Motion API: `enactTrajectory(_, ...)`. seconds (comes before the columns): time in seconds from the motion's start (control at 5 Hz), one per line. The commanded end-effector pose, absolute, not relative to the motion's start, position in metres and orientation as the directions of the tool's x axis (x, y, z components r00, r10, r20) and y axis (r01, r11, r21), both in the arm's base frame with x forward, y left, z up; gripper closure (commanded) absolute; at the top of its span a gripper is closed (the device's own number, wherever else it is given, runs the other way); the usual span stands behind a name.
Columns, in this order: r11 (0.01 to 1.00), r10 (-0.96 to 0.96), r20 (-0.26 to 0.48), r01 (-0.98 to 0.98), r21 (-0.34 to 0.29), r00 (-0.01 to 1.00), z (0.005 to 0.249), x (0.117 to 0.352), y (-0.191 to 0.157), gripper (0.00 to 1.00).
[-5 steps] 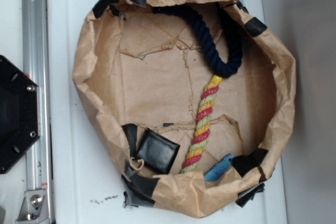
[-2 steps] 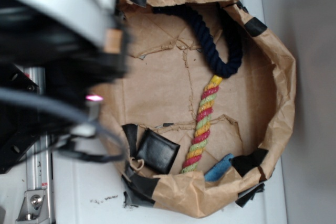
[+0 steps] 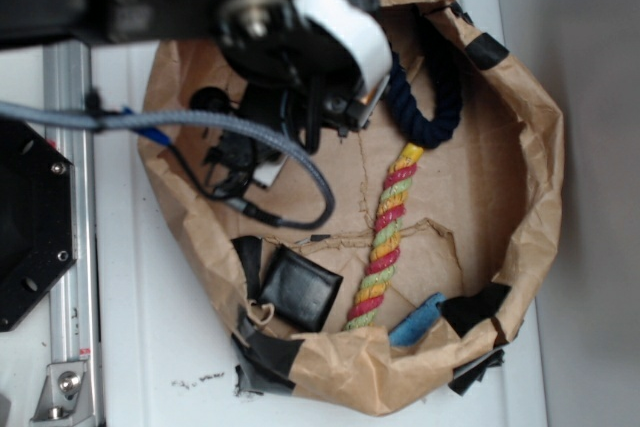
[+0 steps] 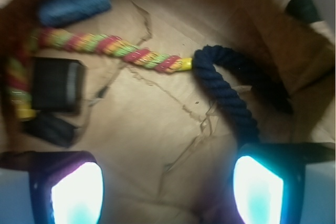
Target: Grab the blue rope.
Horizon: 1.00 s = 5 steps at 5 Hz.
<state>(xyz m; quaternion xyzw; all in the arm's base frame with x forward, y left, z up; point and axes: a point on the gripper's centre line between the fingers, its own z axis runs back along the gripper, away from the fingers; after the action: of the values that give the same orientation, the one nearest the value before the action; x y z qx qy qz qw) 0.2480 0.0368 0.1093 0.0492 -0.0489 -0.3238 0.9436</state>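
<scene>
The blue rope [image 3: 432, 112] is a thick dark navy twist curving in a U at the top right of the brown paper bowl [image 3: 535, 187], joined to a red-yellow-green striped length [image 3: 385, 237]. The arm covers its left part in the exterior view. In the wrist view the blue rope [image 4: 226, 87] runs down toward the right finger [image 4: 257, 190], and the striped length [image 4: 110, 48] lies across the top. My gripper [image 4: 167, 192] is open, with bare paper between its glowing pads. In the exterior view the gripper [image 3: 330, 107] hangs over the bowl's upper middle, left of the rope's curve.
A black square pad [image 3: 298, 289] and a small light-blue piece [image 3: 417, 319] lie on the bowl's near floor. Black tape patches [image 3: 485, 50] dot the crumpled paper wall. A metal rail [image 3: 68, 277] and a black mount [image 3: 30, 217] stand at the left.
The arm has swung in from the left and now hangs over the bowl's upper middle, hiding part of the blue rope. Nothing in the bowl has moved.
</scene>
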Motion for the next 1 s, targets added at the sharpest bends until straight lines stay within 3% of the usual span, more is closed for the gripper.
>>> enactTrajectory(0.0, 0.723, -0.677, 0.022, 0.660, 0.206, 0.735, 0.084, 0.274, 0.038, 0.00)
enactTrajectory(0.2, 0.720, -0.674, 0.015, 0.652, 0.239, 0.739, 0.079, 0.292, 0.056, 0.00)
enactTrajectory(0.6, 0.728, -0.664, -0.003, 0.647, 0.228, 0.748, 0.063, 0.297, 0.067, 0.00)
enactTrajectory(0.8, 0.741, -0.649, 0.032, 0.623, 0.250, 0.760, 0.073, 0.307, 0.071, 0.00)
